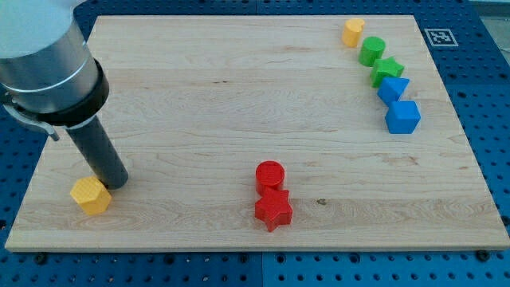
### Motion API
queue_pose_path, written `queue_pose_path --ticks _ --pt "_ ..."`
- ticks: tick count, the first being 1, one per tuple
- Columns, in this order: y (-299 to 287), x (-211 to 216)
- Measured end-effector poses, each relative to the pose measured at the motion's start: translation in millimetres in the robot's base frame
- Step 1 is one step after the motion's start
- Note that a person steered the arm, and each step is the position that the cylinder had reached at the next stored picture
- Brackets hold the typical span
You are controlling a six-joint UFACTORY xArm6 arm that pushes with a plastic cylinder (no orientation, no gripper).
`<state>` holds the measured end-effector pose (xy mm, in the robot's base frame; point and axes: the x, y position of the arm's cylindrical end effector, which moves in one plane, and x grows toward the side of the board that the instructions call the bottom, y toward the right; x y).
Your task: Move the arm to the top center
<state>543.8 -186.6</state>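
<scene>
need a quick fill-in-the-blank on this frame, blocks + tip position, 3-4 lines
1. My tip rests beside the yellow block near the board's bottom ____ corner.
2. The red cylinder touches the red ____ just below it.
3. The yellow heart heads a chain of ____ blocks at the view's top right.
4. The lowest block in that chain is ____ in colour.

Missing words: left; star; five; blue

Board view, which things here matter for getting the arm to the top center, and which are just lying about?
Job: my tip, at the view's lower left, beside the yellow hexagon; board.

Lying about: yellow hexagon, red cylinder, red star, yellow heart, green cylinder, green star, blue triangle, blue cube.
</scene>
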Motion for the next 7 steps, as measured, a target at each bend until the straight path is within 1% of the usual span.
queue_pose_path --ticks 1,2,3,4,5,6,7 --pt "0.0 14.7" --pt "0.0 16.3" --pt "-0.1 -41.2" --pt "1.6 -118.8" --pt "17.6 -201.2" --pt "49.7 -281.7" --pt "96.2 -343.2"
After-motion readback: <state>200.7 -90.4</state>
